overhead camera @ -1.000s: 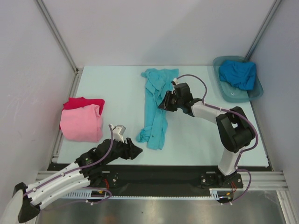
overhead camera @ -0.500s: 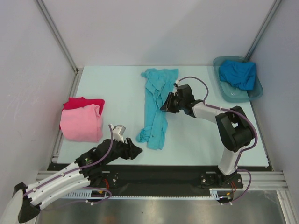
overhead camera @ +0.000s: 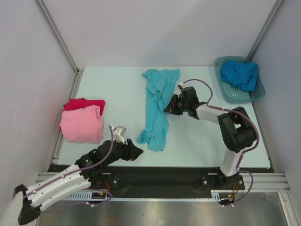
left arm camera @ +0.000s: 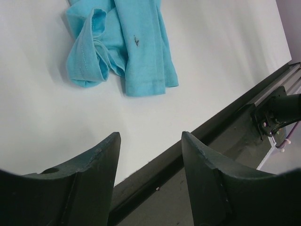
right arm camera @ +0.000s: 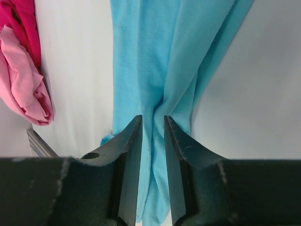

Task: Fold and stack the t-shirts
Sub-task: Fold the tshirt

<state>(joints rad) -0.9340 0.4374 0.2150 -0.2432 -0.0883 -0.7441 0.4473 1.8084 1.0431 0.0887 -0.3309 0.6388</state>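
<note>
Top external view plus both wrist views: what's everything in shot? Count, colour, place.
table: one, pale, under everything
red t-shirt: one, red, left side
pink t-shirt: one, pink, on the red t-shirt
turquoise t-shirt: one, turquoise, long bunched strip, centre
tub: one, grey translucent, far right corner
blue t-shirt: one, deep blue, crumpled in the tub
left gripper: one, black, open, near edge
right gripper: one, black, jaws slightly apart, over the turquoise t-shirt
</note>
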